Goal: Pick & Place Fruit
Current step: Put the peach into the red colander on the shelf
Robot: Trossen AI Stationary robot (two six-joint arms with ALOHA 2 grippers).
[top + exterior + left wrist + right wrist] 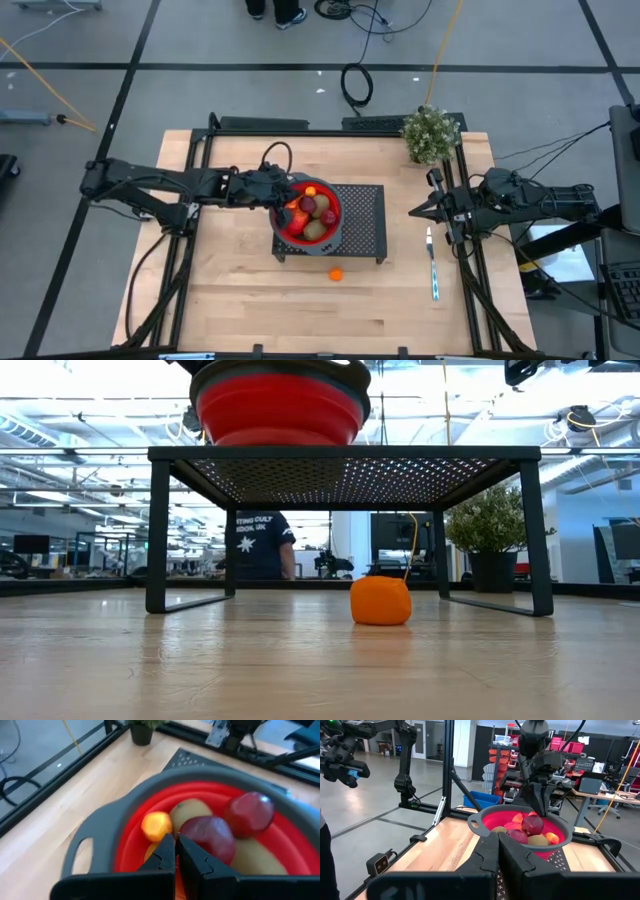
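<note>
One red bowl [308, 216] with a grey rim sits on one black perforated rack [362, 222] near the table's middle. The bowl holds most of the fruit: two dark red pieces [248, 813], two brown ovals [189, 811], one small orange ball [157, 826], plus one longer red-orange piece [296, 212] at the bowl's left side as seen from above. Exact count of anything buried under these cannot be told.

One more orange ball [336, 273] lies alone on the wooden table [240, 290], just in front of the rack, apart from it. In the low view this ball [380, 601] sits on the wood under the rack's front edge line, bowl above on the mesh.

Left gripper [281, 196] is over the bowl's left rim, jaws closed, tips pressed together right above the fruit; its fingertips [176, 851] hold nothing visible. Right gripper [416, 211] waits at the table's right side, pointing toward the rack, jaws closed and empty, fingertips [496, 851] together.

One thin pale-handled utensil [432, 262] lies on the table just beside the right gripper, between rack and table edge. One potted plant [431, 133] stands at the far right corner. One person [260, 544] in a dark shirt stands in the room behind the table; legs of a person show at the far floor edge in the high view.
</note>
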